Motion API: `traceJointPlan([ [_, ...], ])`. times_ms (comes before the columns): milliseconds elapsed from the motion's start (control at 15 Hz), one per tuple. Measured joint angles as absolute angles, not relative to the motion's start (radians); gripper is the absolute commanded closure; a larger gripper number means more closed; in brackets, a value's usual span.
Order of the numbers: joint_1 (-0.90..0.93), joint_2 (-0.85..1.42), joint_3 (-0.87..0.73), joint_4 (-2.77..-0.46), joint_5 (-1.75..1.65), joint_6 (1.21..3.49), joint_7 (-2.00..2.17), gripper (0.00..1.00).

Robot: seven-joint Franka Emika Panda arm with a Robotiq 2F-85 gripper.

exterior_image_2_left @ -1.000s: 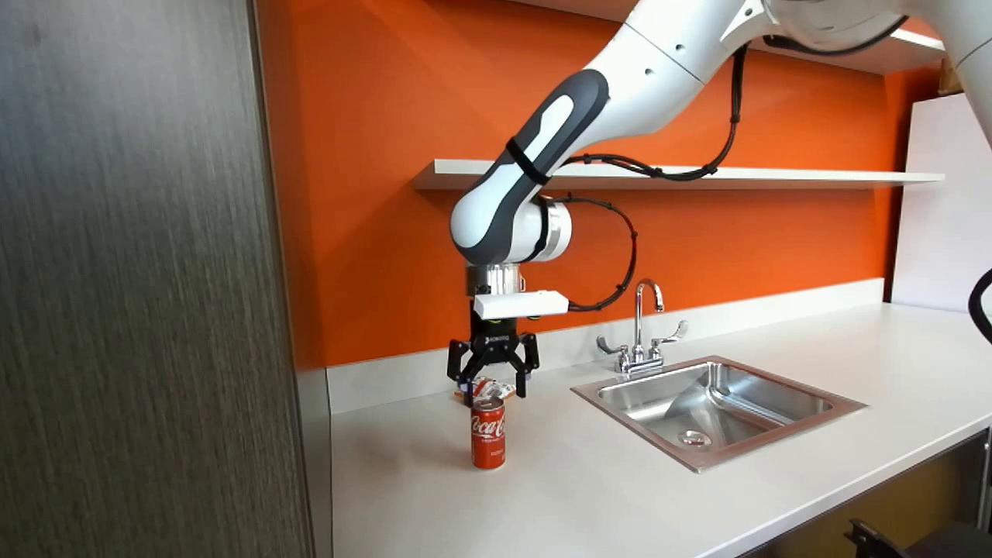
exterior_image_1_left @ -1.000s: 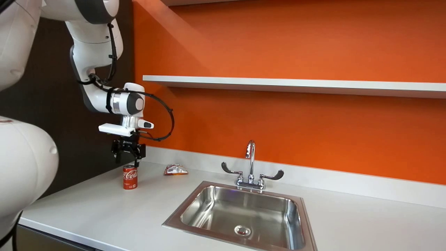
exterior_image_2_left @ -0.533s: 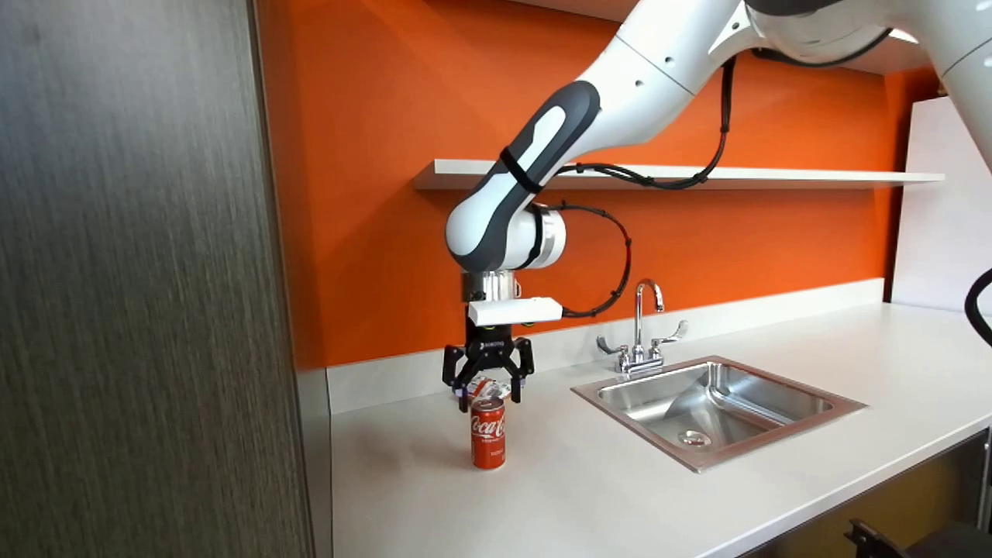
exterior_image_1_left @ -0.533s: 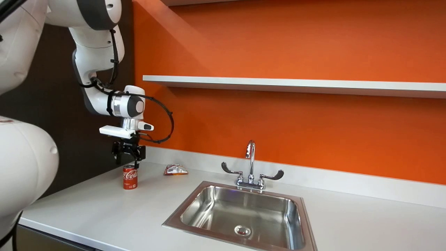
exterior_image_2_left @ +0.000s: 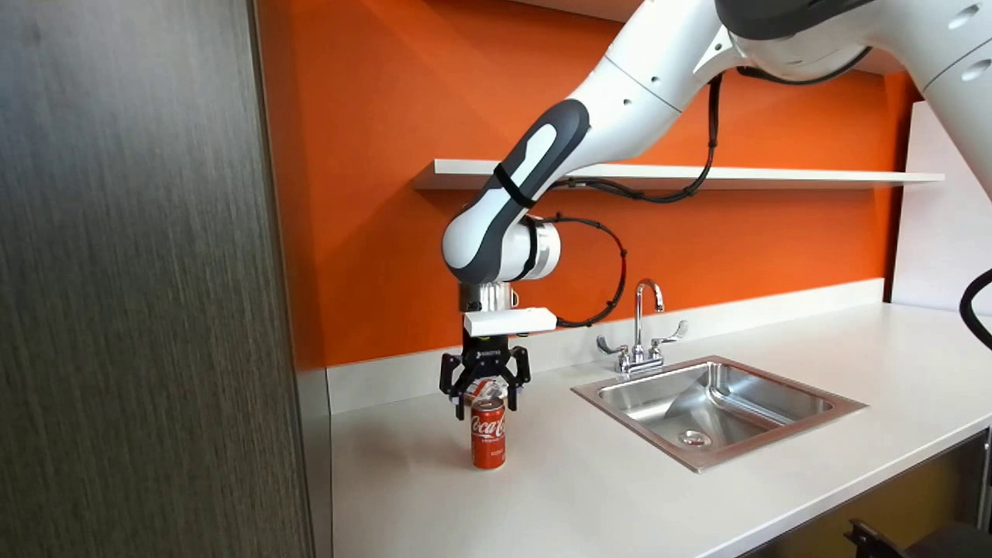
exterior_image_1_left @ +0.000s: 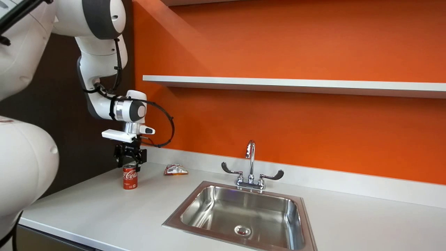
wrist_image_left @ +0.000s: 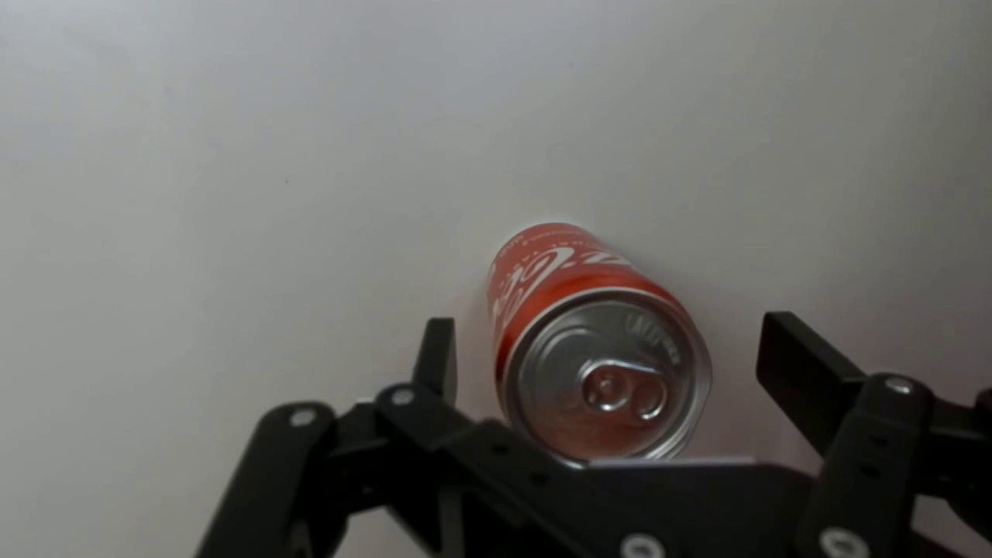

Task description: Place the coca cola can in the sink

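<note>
The coca cola can (exterior_image_2_left: 488, 438) stands upright on the pale bench (exterior_image_1_left: 97, 212), silvery top up, with bench showing on all sides and a broad stretch of it running across to the sink (exterior_image_1_left: 189, 202). The fingers (wrist_image_left: 810, 380) are parted wider than the can and straddle its top, one to each side; in the wrist view a strip of bench shows between either fingertip and the can, so neither touches it there. Behind the can, near the white backsplash (exterior_image_1_left: 331, 180), I see a crumpled packet (exterior_image_1_left: 175, 169). The dark panel (exterior_image_1_left: 80, 150) rises at the can's end of the bench, apart from it, and the front edge (exterior_image_2_left: 837, 497) lies well off too. Over at the sink, a flat rim frames the basin, with the faucet (exterior_image_1_left: 251, 167) and its two handles standing at the back. The white shelf (exterior_image_1_left: 292, 82) runs along the orange wall (exterior_image_1_left: 278, 125), well above the faucet; in an exterior view the arm (exterior_image_2_left: 643, 85) slants down in front of it.
</note>
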State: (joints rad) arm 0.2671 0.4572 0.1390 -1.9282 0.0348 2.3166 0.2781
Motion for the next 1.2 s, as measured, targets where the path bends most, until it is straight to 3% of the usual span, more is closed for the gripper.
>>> traceJointPlan([
  [267,0.271,0.472,0.131,-1.917,0.032,2.319,0.287,0.00],
  [333,0.272,0.475,0.129,-1.915,0.032,2.319,0.291,0.07],
  [400,0.273,0.477,0.127,-1.913,0.032,2.319,0.294,0.26],
  [533,0.276,0.478,0.125,-1.913,0.031,2.320,0.297,0.32],
  [800,0.280,0.480,0.120,-1.912,0.031,2.320,0.304,0.62],
  [1200,0.281,0.479,0.106,-1.911,0.030,2.324,0.310,0.62],
])
